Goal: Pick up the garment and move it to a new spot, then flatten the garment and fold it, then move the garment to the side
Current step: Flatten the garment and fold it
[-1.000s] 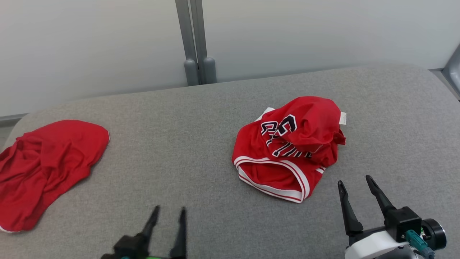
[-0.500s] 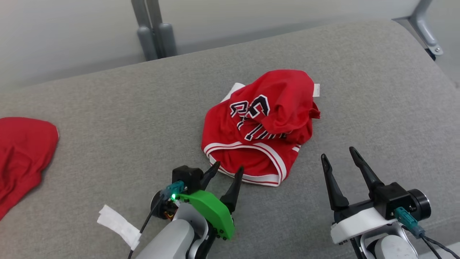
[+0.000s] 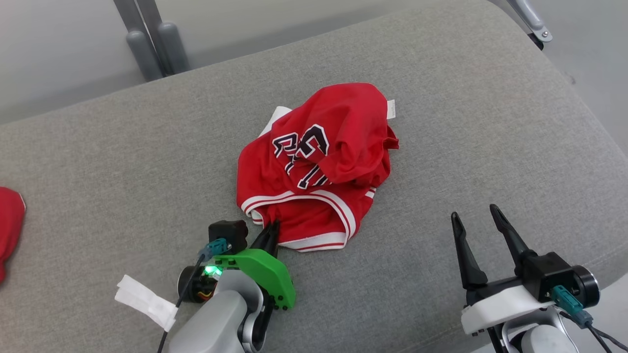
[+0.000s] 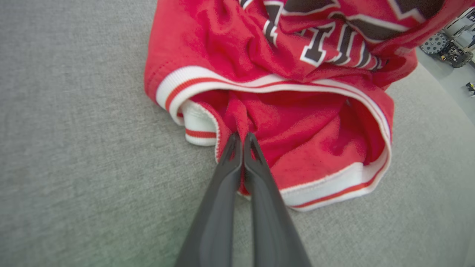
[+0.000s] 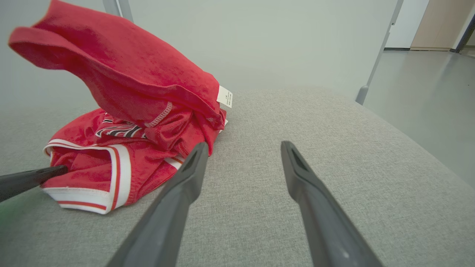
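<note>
Lying crumpled on the grey cushion (image 3: 122, 162), the red garment (image 3: 314, 181) is in a heap. Half a second ago the left gripper (image 3: 271, 226) stood spread at the garment's near hem. Now its fingers are pressed together on a fold there, it seems. The right gripper (image 3: 473, 211), to the right of the garment, is spread and holds nothing.

Grey woven-fabric padded surface (image 3: 122, 162) carried a crumpled red sports jersey (image 3: 343, 122), white-and-red trim, dark lettering, near its middle. Second red cloth (image 3: 7, 230) lay well apart, at the left edge.
</note>
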